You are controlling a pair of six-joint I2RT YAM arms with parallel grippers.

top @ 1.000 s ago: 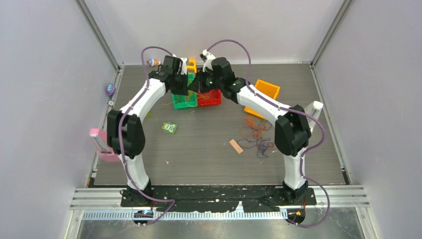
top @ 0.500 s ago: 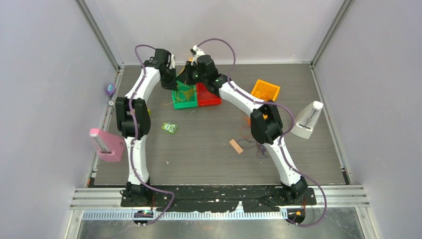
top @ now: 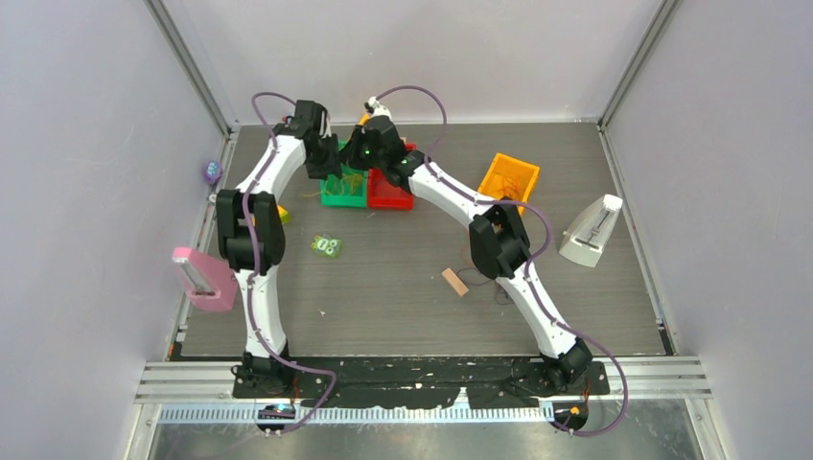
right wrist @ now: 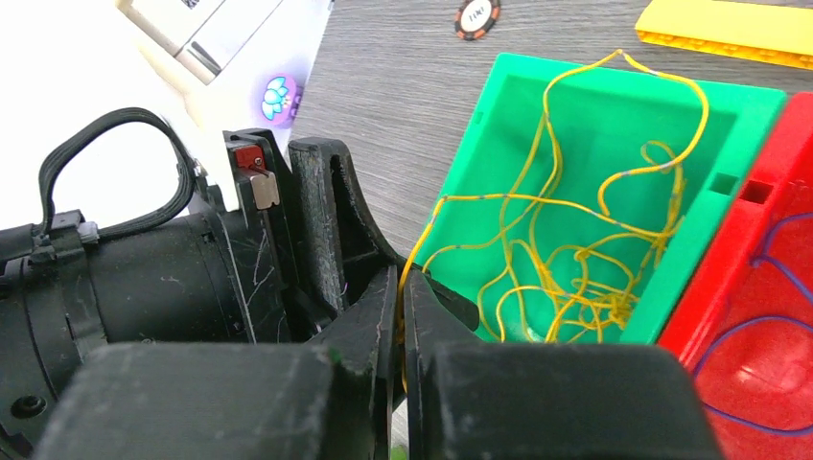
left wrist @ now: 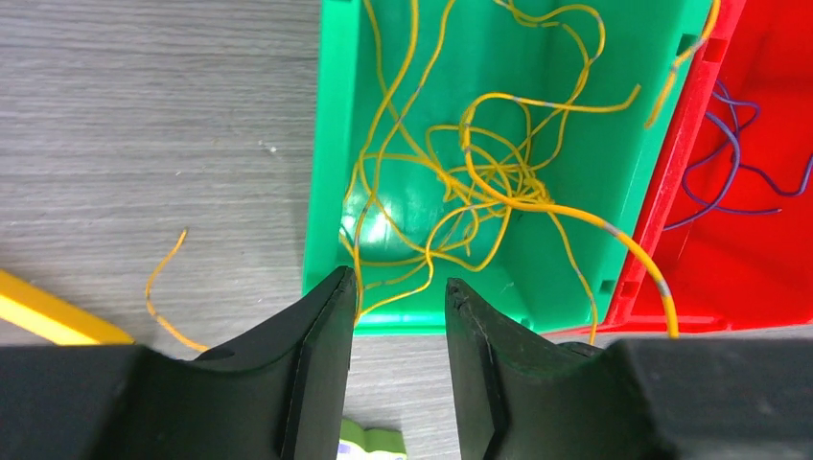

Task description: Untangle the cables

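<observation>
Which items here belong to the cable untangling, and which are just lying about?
Job: yellow cables, green bin, purple cables, red bin, orange bin, right hand pinching a yellow strand, left hand open.
Lying about: pink block, wooden block, green card, white wedge.

A robotics lab test cell: plain pale panels (top: 86, 144) in aluminium framing (top: 190, 67) wall in the grey tabletop (top: 383, 297) on three sides, and two white-and-black arms (top: 259, 307) are bolted to a metal rail (top: 652, 377) at the tabletop's near edge
</observation>
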